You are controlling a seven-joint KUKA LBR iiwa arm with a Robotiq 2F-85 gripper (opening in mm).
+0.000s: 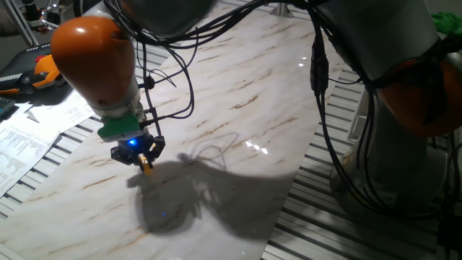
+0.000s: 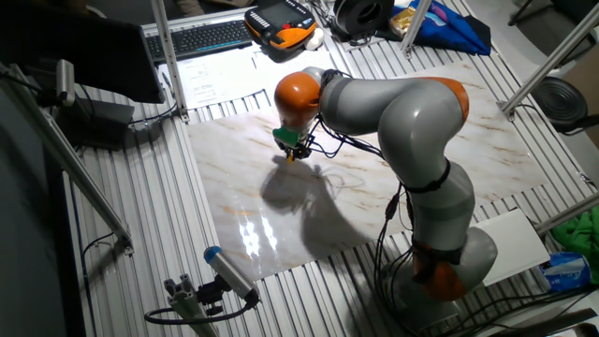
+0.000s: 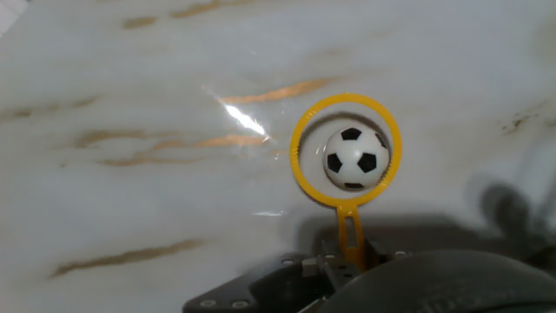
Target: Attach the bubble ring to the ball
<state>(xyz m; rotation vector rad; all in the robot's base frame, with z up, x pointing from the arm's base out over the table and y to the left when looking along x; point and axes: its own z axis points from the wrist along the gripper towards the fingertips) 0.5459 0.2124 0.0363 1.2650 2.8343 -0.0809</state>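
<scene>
Pincer [image 1: 146,160] is closed on the handle of the ring [image 3: 346,149], low over the tabletop [image 1: 238,94]. In the hand view the handle runs straight up out of the pincer [image 3: 347,261] and the hoop sits out ahead of it.

Ball [image 3: 355,159] shows inside the hoop, slightly right of and below centre. Can't tell from this angle whether the ring is already down around it or only lined up above; the fixed views don't resolve the ball at all.

My read of the step: seat the hoop over the ball.
- Nudge a touch so the ball is centred; clearance looks slim on the right side.
- Descend straight, keep the hoop level. A tilted rim will probably clip the ball and roll it off across the glossy marble.
- Go slow near contact; the ball is free to roll.
- Only release once the rim is flat on the tabletop around the ball.
</scene>
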